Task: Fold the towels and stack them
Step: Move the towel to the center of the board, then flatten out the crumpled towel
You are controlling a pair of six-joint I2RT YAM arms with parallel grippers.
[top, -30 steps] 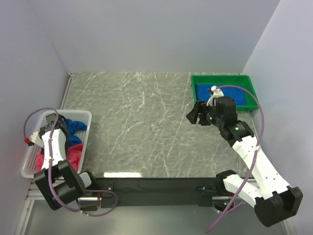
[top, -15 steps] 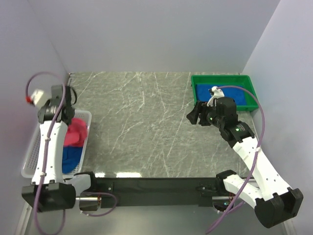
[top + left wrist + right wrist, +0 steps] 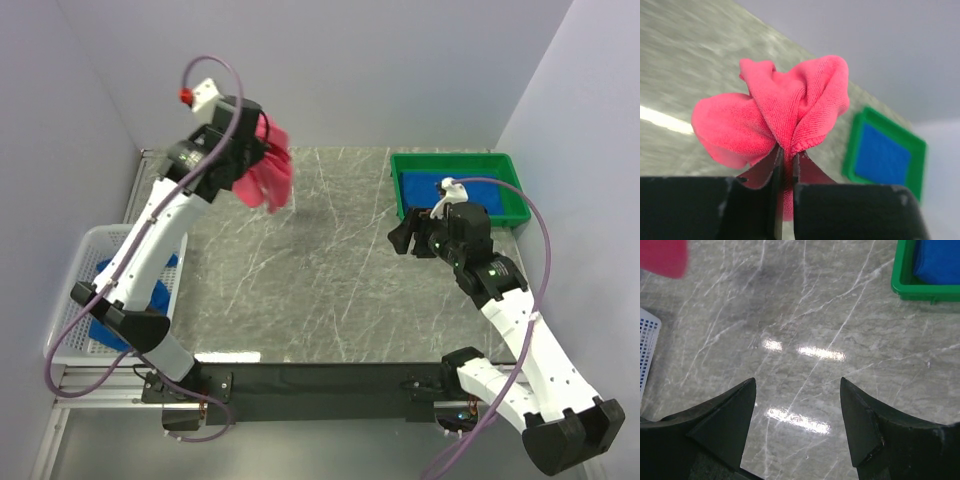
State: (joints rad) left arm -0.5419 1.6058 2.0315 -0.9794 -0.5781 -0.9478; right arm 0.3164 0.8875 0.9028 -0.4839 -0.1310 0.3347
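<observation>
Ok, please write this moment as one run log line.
left gripper: shut on pink towel, held in air | right gripper: open, empty | blue towel: in green tray

**Three cameras, one marble table**

Top camera's high behind the arm bases, looking steeply down, the whole marble table (image 3: 300,260) in shot from afar. Left wrist camera's jammed right up against the left gripper (image 3: 786,152), gazing across the table, green tray (image 3: 852,147) at four o'clock. Right wrist camera sits above the right gripper (image 3: 797,382), facing down: tray at two o'clock, white basket (image 3: 647,350) at nine. All three catch that tray and the pink-red towel (image 3: 265,175).
</observation>
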